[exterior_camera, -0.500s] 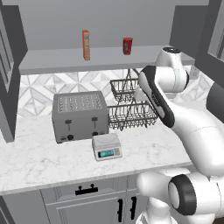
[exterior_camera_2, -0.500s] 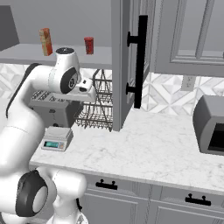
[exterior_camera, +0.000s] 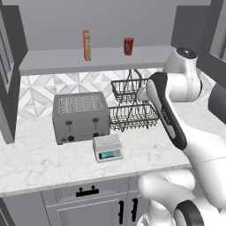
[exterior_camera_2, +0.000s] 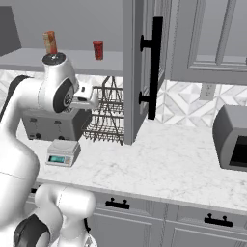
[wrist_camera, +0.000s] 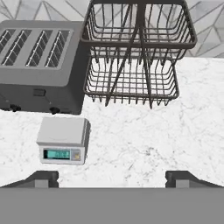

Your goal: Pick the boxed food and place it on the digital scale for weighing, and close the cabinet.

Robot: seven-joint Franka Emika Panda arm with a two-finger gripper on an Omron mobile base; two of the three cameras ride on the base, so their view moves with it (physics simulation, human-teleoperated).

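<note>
Reaching comes first: the boxed food (exterior_camera: 87, 45) stands upright on the open cabinet (exterior_camera: 97, 59) shelf, upper left of the left base view, well apart from the red can (exterior_camera: 128, 46). A good approach lifts the hand (wrist_camera: 112, 177) level with the carton's narrow sides and squares the fingers before closing. The hand is spread wide and empty, pointing down over the tabletop (wrist_camera: 144, 144), with the digital scale (wrist_camera: 62, 140) lower left in the hand view, beside the toaster (wrist_camera: 39, 65).
</note>
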